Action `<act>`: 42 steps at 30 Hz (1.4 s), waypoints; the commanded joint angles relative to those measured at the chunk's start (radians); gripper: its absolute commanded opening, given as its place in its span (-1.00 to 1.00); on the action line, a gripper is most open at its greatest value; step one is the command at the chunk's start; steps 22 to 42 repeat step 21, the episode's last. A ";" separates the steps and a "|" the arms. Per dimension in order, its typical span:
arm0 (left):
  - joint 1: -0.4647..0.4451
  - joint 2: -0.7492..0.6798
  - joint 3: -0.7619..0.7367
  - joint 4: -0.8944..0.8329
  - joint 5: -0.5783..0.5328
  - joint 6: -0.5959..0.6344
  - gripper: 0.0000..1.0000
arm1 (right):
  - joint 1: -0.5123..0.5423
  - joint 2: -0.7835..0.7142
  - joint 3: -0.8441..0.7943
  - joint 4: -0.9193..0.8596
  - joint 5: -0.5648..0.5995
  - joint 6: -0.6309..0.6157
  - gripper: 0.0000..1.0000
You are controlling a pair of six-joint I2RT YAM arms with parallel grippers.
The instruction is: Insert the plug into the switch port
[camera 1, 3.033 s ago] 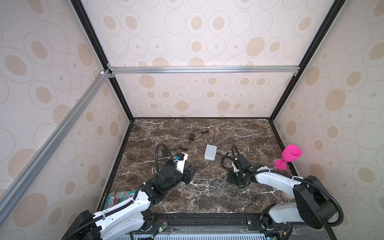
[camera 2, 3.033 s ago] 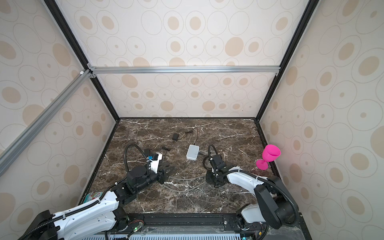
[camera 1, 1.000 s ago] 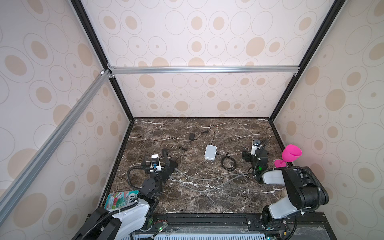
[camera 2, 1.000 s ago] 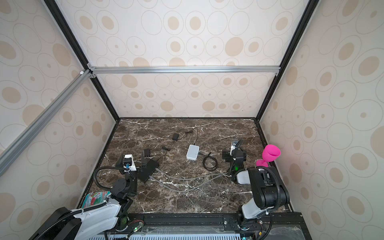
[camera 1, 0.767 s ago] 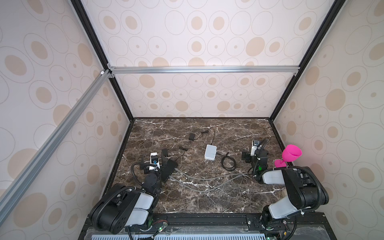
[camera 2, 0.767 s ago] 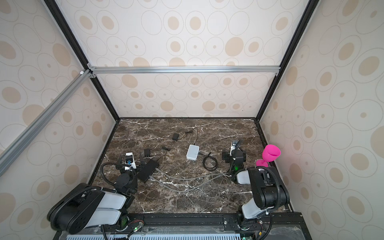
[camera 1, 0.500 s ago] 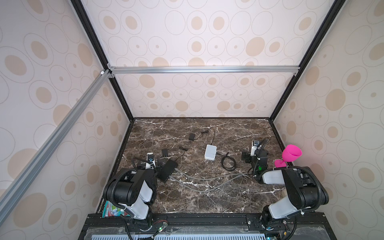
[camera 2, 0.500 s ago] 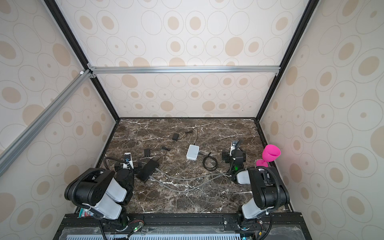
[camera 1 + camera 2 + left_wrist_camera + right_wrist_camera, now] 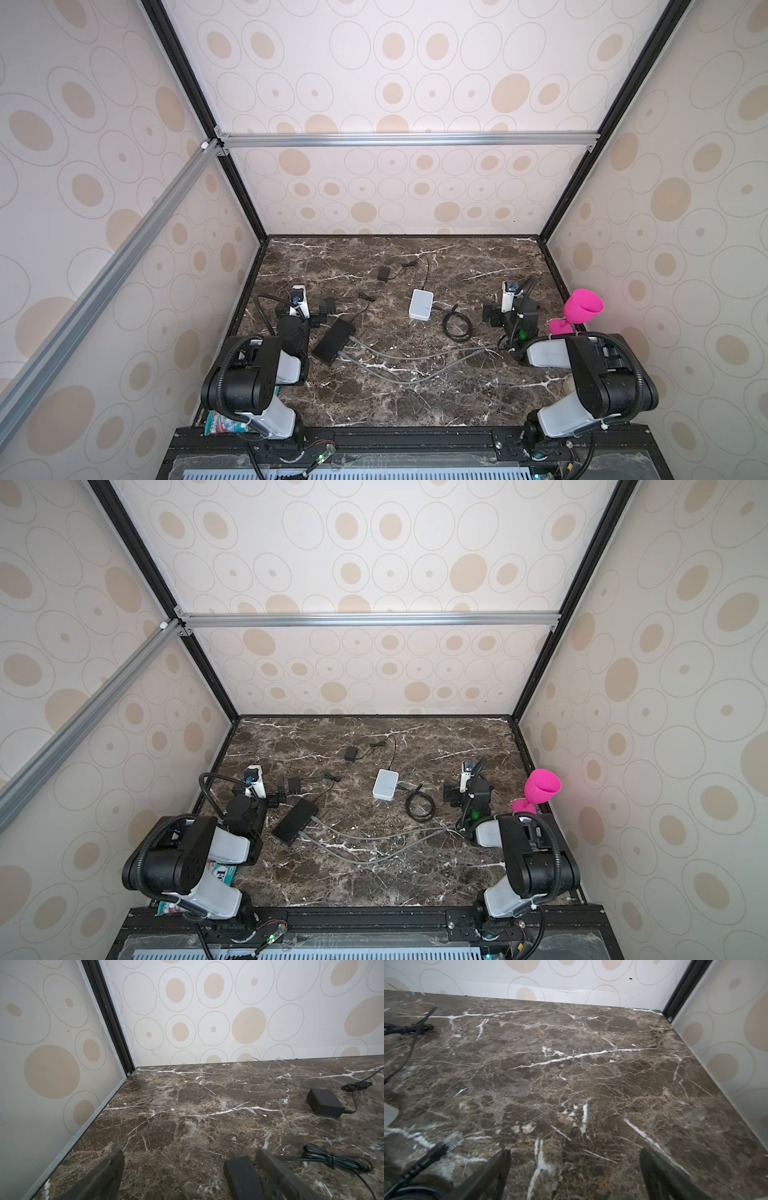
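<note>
The black switch [image 9: 333, 341] [image 9: 296, 820] lies left of centre in both top views. Two runs of grey cable [image 9: 415, 357] enter ports on its right side, and their plug ends [image 9: 351, 339] sit against it. A clear plug [image 9: 452, 1140] on a black cable lies loose on the marble near my right gripper [image 9: 575, 1153] [image 9: 510, 313], which is open and empty near the right wall. My left gripper [image 9: 191, 1155] [image 9: 301, 314] is open by the left wall, behind the switch. A small black block [image 9: 242, 1178] lies just inside one finger, untouched.
A white box [image 9: 421, 303] with a coiled black cable [image 9: 457, 327] sits mid-table. A black adapter [image 9: 324, 1103] [image 9: 382, 273] lies further back. A pink goblet [image 9: 582, 308] stands at the right wall. A colourful packet [image 9: 220, 872] lies by the left arm's base.
Three seconds ago both grippers were low at mid-table by the switch and cable. Both have since pulled back; in the last second the left arm folded upright near the left wall, while the right stayed still.
</note>
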 commanded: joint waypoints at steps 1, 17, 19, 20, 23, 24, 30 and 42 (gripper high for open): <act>0.001 -0.008 -0.001 0.003 0.020 -0.009 0.96 | -0.022 -0.009 0.031 -0.036 -0.037 0.016 0.99; 0.001 -0.008 -0.001 0.003 0.020 -0.008 0.96 | -0.011 -0.003 0.029 -0.021 -0.033 0.006 0.99; 0.001 -0.008 -0.001 0.003 0.020 -0.008 0.96 | -0.015 -0.004 0.027 -0.026 -0.040 0.006 0.99; 0.001 -0.007 -0.001 0.002 0.020 -0.008 0.96 | -0.016 -0.005 0.028 -0.025 -0.040 0.005 0.99; 0.001 -0.008 -0.001 0.003 0.019 -0.008 0.96 | -0.015 -0.009 0.021 -0.016 -0.039 0.006 1.00; 0.001 -0.008 -0.001 0.003 0.019 -0.008 0.96 | -0.015 -0.009 0.021 -0.016 -0.039 0.006 1.00; 0.001 -0.008 -0.001 0.003 0.019 -0.008 0.96 | -0.015 -0.009 0.021 -0.016 -0.039 0.006 1.00; 0.001 -0.008 -0.001 0.003 0.019 -0.008 0.96 | -0.015 -0.009 0.021 -0.016 -0.039 0.006 1.00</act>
